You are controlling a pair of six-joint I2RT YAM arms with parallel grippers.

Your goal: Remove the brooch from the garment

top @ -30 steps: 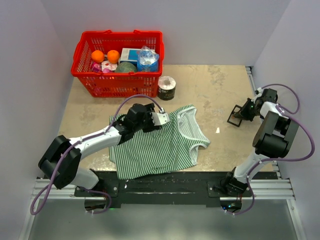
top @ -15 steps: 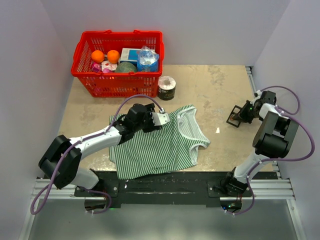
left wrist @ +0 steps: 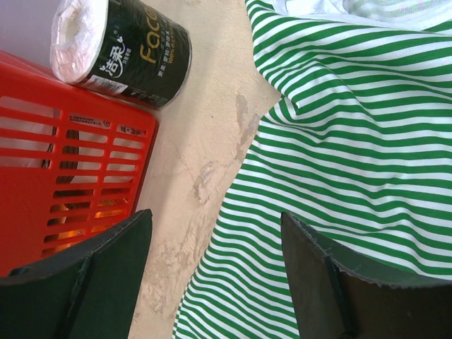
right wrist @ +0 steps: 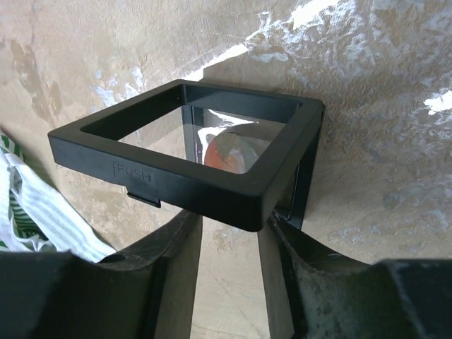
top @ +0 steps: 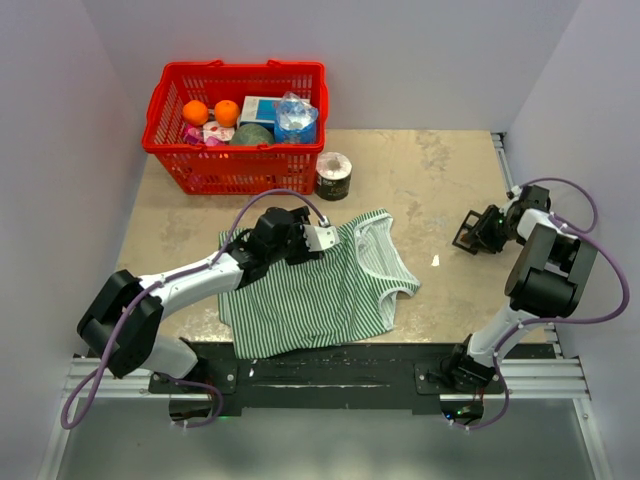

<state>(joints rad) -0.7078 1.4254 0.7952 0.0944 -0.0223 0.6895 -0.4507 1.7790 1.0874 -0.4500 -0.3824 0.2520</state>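
One small change – right gripper (right wrist: pixel 227 236) has edged left at the black frame (top: pixel 470 232), grip unclear; left gripper (left wrist: pixel 215 226) wide open, empty, over garment (top: pixel 320 295) – brooch (top: pixel 435 261) prob. the round thing in the frame, already off.

Brooch is too tiny to spot on the garment (top: pixel 330 285) from up top. Left arm (top: pixel 200 280) covers the garment's far-left part. Off to the garment's right, the black frame (right wrist: pixel 191 155) hides whether the right gripper (right wrist: pixel 229 236) is actually pinching it.
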